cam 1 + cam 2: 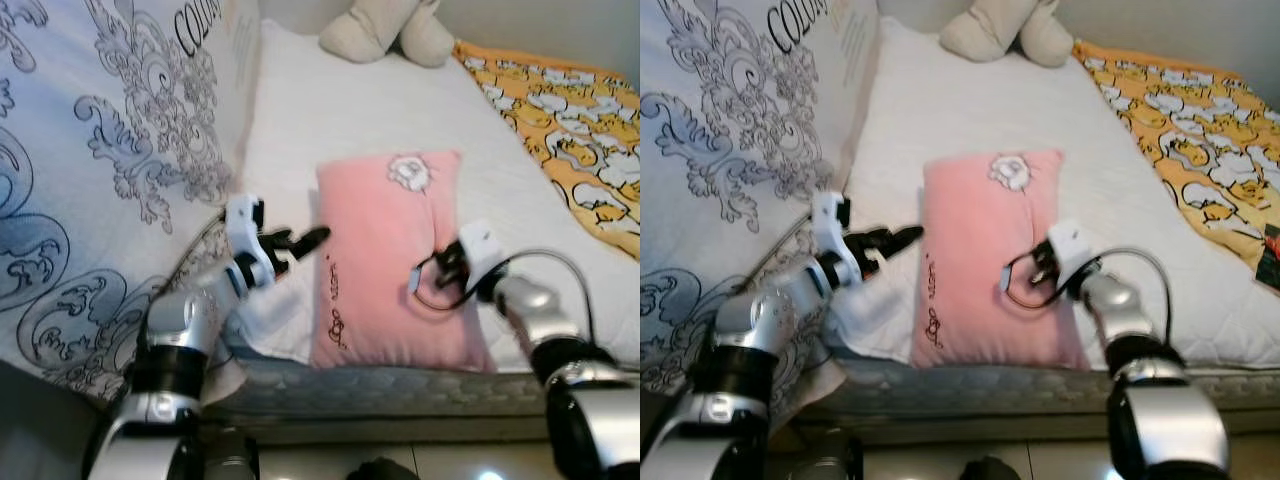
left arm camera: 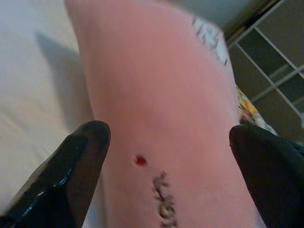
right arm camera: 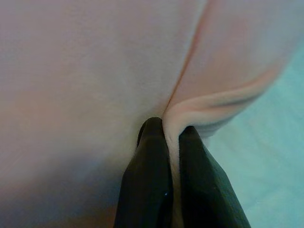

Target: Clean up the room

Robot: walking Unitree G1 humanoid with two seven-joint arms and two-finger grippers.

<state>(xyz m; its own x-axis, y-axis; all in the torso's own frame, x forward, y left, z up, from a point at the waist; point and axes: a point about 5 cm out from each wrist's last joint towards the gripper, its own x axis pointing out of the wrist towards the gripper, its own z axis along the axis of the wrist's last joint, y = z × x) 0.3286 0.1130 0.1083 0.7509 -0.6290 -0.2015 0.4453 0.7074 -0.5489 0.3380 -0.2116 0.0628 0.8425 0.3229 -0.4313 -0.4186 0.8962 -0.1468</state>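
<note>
A pink pillow (image 1: 385,255) with a small sheep patch and dark lettering lies on the white bed (image 1: 330,110), its lower end at the mattress edge. My right gripper (image 3: 172,137) is shut on a pinched fold of the pillow's right edge; the pillow (image 3: 95,66) spreads beyond its fingers. My left gripper (image 1: 305,240) hovers at the pillow's left edge. Its fingers (image 2: 80,156) are spread wide, open, with the pillow (image 2: 156,95) lying beyond them and not touched.
A white quilt with grey scroll print (image 1: 110,150) is heaped on the left of the bed. An orange patterned blanket (image 1: 570,130) covers the right side. A beige plush toy (image 1: 385,30) sits at the far end. The floor (image 1: 420,460) lies below the mattress edge.
</note>
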